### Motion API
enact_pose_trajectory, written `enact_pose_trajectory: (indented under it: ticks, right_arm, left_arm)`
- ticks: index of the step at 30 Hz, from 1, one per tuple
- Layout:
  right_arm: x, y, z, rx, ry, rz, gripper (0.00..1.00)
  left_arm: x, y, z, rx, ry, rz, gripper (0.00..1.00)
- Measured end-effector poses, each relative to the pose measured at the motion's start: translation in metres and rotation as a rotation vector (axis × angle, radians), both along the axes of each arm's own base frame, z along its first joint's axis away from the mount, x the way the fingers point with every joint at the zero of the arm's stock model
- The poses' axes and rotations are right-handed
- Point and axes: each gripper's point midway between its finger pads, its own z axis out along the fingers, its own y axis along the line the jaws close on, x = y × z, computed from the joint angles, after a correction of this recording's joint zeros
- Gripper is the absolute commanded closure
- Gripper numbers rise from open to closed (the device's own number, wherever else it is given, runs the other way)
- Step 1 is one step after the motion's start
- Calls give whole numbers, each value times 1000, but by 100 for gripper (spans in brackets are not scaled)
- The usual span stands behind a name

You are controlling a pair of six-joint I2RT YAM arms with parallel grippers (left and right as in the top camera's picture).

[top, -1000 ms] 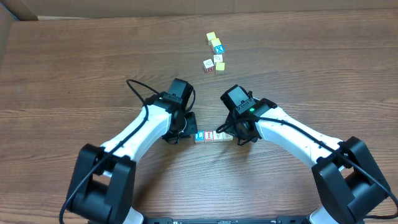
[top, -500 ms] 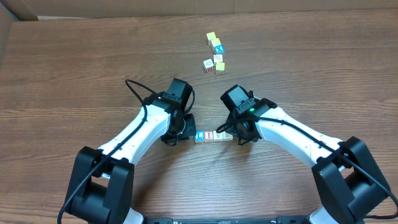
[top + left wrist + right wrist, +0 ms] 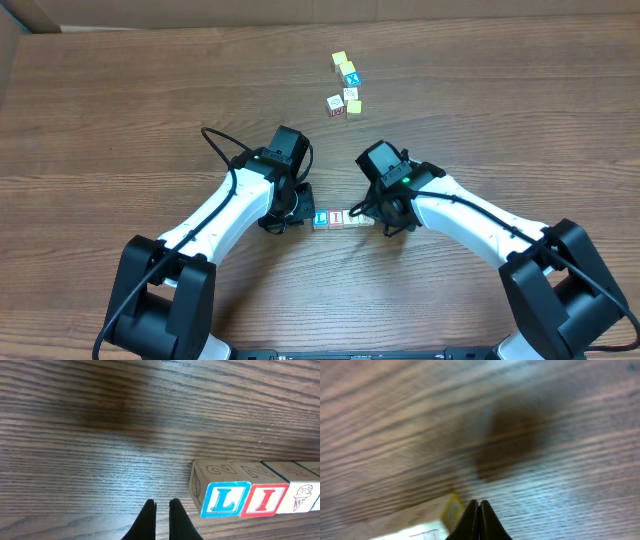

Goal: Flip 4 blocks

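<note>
- On the left half of the wooden table (image 3: 120, 120), the left gripper (image 3: 303, 212) hangs low over the wood. Its jaws are closed, the tips almost meeting, and nothing is between them.
- Just to the right of those tips, the row of blocks (image 3: 260, 495) begins. It lies near the tips but apart from them, off to their side rather than between them.
- The blue L block (image 3: 225, 501) is the closest to the left gripper. The red I block (image 3: 265, 500) comes next, then the ice-cream block (image 3: 303, 497). They stand side against side in one straight line.
- At the right end of the row, the right gripper (image 3: 380, 217) also hangs low, its jaws pressed together and empty.
- The right wrist view is blurred. It shows a yellow-edged block (image 3: 451, 509) just left of the closed tips, outside them. Whether it touches them I cannot tell.
- Toward the far side of the table, a cluster of small cubes (image 3: 345, 86) lies well apart from both grippers.
</note>
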Motion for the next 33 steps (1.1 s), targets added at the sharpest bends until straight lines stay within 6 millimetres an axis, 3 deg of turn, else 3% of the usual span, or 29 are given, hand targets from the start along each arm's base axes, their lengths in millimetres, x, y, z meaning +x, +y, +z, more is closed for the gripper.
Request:
enact_pose_trajectory:
  ticks: [10, 26, 33]
  right_arm:
    - [1, 1, -2, 7, -4, -11, 96]
    - [2, 2, -1, 11, -10, -11, 96]
    - [2, 2, -1, 11, -10, -11, 96]
  left_arm:
    - [7, -9, 0, -1, -46, -22, 96]
    - [-1, -2, -13, 22, -35, 14, 96]
    - [2, -9, -14, -15, -45, 21, 96]
